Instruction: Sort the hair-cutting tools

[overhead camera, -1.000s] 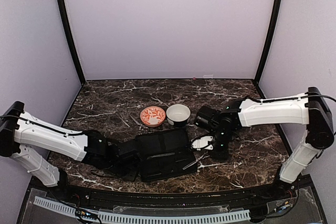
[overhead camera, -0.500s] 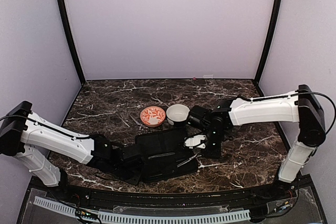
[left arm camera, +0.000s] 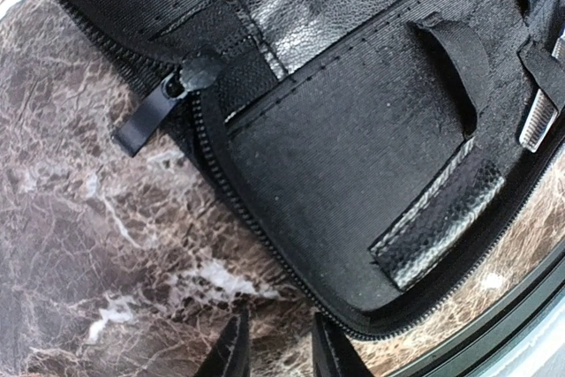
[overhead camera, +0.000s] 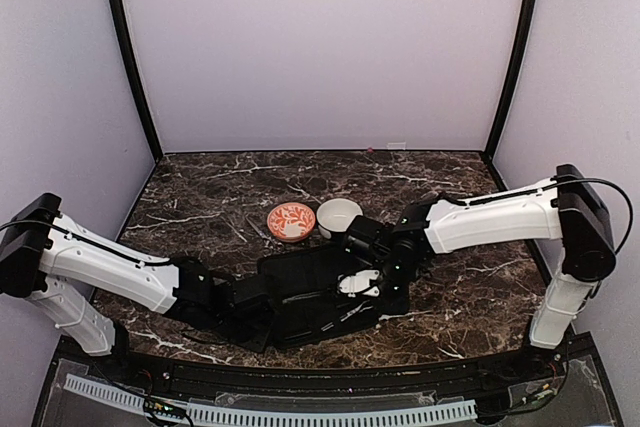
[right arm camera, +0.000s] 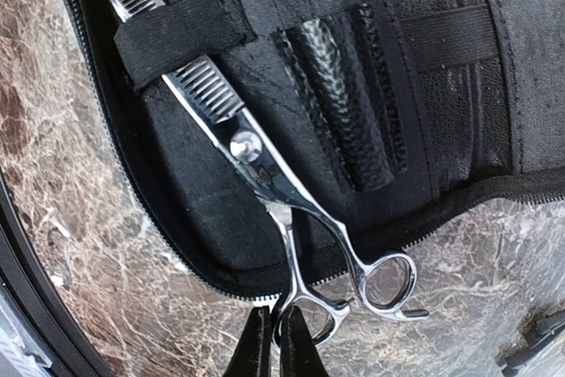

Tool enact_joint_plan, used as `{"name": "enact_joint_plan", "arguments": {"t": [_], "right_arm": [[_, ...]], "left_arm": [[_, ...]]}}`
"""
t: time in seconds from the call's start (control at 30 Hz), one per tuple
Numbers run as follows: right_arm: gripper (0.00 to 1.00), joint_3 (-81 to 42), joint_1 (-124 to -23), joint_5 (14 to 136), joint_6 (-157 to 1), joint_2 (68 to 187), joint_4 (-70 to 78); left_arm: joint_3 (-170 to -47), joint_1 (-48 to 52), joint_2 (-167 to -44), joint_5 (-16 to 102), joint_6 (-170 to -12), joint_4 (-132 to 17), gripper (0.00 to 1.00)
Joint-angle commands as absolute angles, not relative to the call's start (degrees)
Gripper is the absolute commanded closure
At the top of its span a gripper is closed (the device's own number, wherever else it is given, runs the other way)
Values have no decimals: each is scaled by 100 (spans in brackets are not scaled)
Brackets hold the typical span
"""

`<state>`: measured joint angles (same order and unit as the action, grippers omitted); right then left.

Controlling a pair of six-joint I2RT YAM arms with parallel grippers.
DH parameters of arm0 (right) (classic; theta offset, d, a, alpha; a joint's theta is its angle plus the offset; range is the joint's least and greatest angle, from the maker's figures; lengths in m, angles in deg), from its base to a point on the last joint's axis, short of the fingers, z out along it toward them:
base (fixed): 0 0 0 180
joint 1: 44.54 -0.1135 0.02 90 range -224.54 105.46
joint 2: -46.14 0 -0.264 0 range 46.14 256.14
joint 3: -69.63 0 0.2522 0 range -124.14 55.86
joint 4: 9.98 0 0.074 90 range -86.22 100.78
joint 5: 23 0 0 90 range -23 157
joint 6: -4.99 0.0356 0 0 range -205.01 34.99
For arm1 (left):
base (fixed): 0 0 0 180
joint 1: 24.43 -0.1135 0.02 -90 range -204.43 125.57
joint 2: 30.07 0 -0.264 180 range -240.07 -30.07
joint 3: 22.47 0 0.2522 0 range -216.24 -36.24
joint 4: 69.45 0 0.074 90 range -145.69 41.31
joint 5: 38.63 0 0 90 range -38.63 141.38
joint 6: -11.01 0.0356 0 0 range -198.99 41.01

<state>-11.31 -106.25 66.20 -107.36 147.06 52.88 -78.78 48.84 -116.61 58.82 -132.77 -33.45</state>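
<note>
Nearest the robot, the left tool (left arm camera: 279, 342) hangs low over the marbled brown tabletop (overhead camera: 200, 197), just beside the zipped left edge of an opened flat black case (overhead camera: 300, 287). Its two fingers stand slightly apart with only bare marble between them, holding nothing. On the right half of the case lie the thinning scissors (right arm camera: 247, 149), silvery polished metal with one toothed blade. Their blades are tucked under a black elastic strap (right arm camera: 181, 33), while the ring handles stick out past the zipper onto the tabletop. The right tool (right arm camera: 275, 342) has its fingers pressed together at the nearer ring handle and appears to be pinching its rim, though the contact itself is partly hidden. The scissors look stiff and light, and probably slippery where polished. The teeth may snag the strap, and the soft case could shift if they are pushed or pulled. The ring handles, or the shank just below the pivot, seem the safest place to hold, well clear of the blades. Beyond the case, an orange-patterned bowl (overhead camera: 291, 220) and a white bowl (overhead camera: 339, 217) sit side by side, with pale lilac walls behind.
</note>
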Motion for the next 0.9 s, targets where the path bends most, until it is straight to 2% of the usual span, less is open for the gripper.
{"name": "enact_joint_plan", "arguments": {"t": [0.0,0.87], "right_arm": [[100,-1058,-10712,6775,-10661,14762,5061],[100,-1380,-10826,7413,-10085,15430,4888]], "left_arm": [[-7717,4908,-11672,5770,-13246,-3479,76],[-7746,4911,-11848,5675,-13029,-3640,76]]}}
